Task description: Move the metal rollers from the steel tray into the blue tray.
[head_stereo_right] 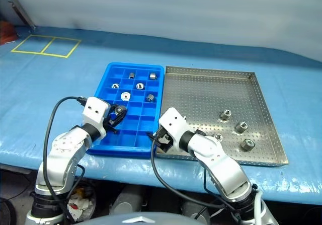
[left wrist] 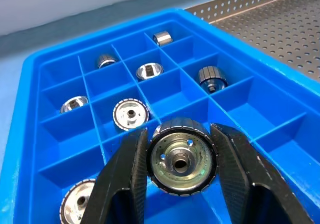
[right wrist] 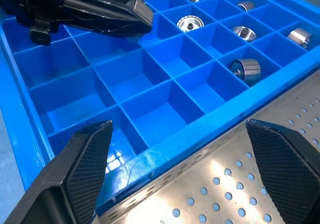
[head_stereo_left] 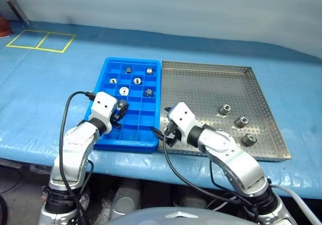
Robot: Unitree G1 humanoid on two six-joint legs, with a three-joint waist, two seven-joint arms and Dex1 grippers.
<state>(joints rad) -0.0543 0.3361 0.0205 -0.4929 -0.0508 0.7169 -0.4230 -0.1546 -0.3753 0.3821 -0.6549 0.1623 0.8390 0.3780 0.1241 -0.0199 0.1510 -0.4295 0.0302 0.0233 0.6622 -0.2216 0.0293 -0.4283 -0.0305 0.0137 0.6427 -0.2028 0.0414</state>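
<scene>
My left gripper (left wrist: 180, 132) is shut on a metal roller (left wrist: 181, 163), holding it just above the near left compartments of the blue tray (head_stereo_left: 108, 140). Several more rollers sit in its far compartments, among them one (head_stereo_left: 124, 90) and another (head_stereo_left: 148, 92). In the steel tray (head_stereo_left: 201, 84), loose rollers lie towards the near right side: (head_stereo_left: 224, 108), (head_stereo_left: 242, 121), (head_stereo_left: 247, 139). My right gripper (head_stereo_left: 162, 134) is open with nothing between its fingers, over the seam where the blue tray's near right corner meets the steel tray. Its wrist view also shows the left gripper's fingers (right wrist: 100, 8).
Both trays lie side by side on a blue table cover (head_stereo_left: 40, 99). Yellow tape squares (head_stereo_left: 40, 40) mark the far left. The table's front edge runs just below the trays. Black cables loop from both wrists.
</scene>
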